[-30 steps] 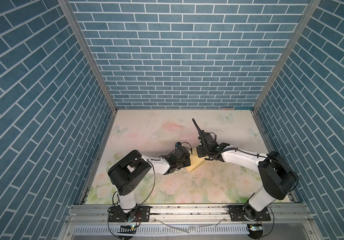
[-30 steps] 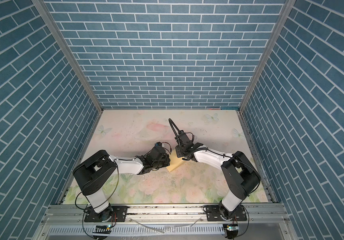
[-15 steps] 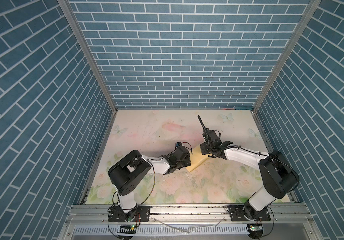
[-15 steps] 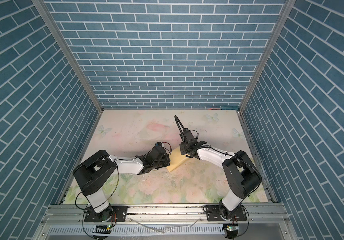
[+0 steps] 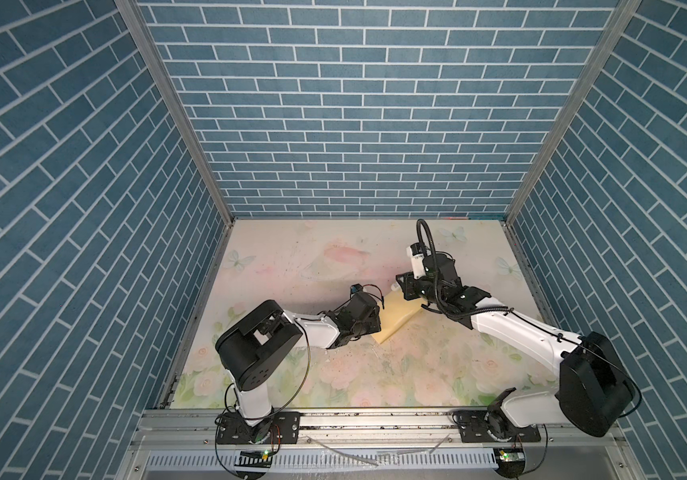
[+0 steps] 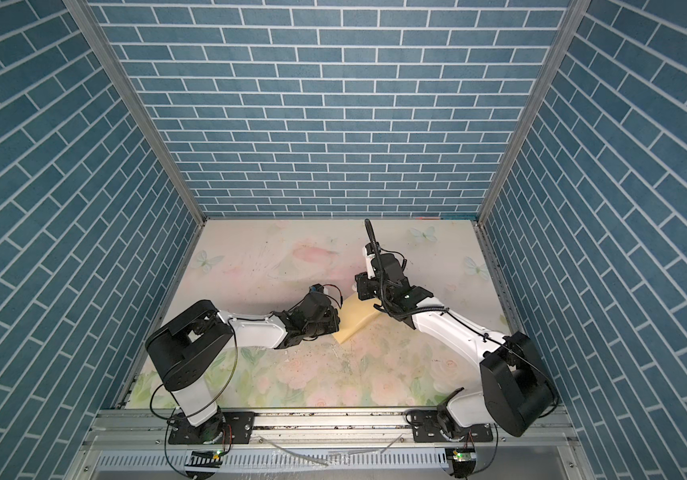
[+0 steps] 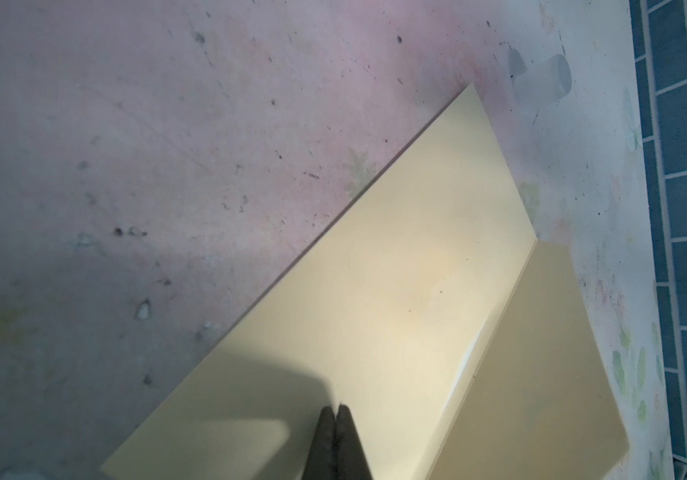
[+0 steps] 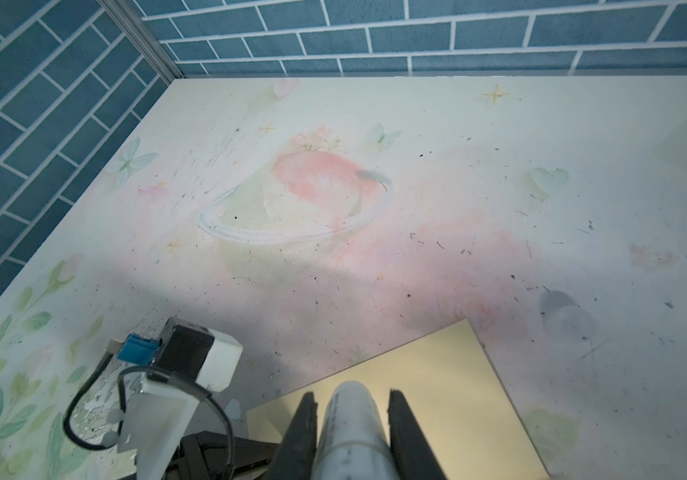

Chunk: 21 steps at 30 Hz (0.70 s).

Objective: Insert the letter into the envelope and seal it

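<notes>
Up goes the right gripper over this last second, its wrist swinging away from the middle. The left side and the paper haven't budged.

Starting on the left: the left gripper is low over the mat, its fingers pinched tight together with nothing between them. The tips are planted on the near part of the envelope. In both top views that arm's wrist hides the tips, right at the envelope's left edge.

Moving along, the envelope lies flat on the mat at a slant, between the two grippers. Its flap is folded open along one long side and looks darker than the body.

Just past the envelope's far corner a small clear cap lies on its side on the mat, near the paper but not touching it.

Over on the right, the right gripper is clamped on a white tube, one finger on each side and the rounded end poking out ahead. The tube sits over the envelope's far end. Whether it touches the paper I cannot tell.
</notes>
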### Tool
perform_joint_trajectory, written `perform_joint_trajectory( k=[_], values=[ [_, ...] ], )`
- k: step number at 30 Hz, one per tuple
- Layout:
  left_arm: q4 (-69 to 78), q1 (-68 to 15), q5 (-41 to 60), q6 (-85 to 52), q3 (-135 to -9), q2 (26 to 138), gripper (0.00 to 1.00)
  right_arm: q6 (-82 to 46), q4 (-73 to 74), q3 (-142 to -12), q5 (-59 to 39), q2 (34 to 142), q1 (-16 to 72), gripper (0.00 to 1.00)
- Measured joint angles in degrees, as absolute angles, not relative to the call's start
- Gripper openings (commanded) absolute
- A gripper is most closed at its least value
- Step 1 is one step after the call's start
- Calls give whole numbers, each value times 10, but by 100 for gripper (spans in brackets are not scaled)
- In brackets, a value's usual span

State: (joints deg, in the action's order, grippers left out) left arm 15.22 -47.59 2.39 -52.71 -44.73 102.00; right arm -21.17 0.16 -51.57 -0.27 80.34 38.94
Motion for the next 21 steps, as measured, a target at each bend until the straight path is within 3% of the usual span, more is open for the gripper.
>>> perform_joint_trajectory(
  k=[21],
  values=[
    [184,-474,26,-534,-430,1019,0,-190,-3,-516,38,901,452,0]
  ],
)
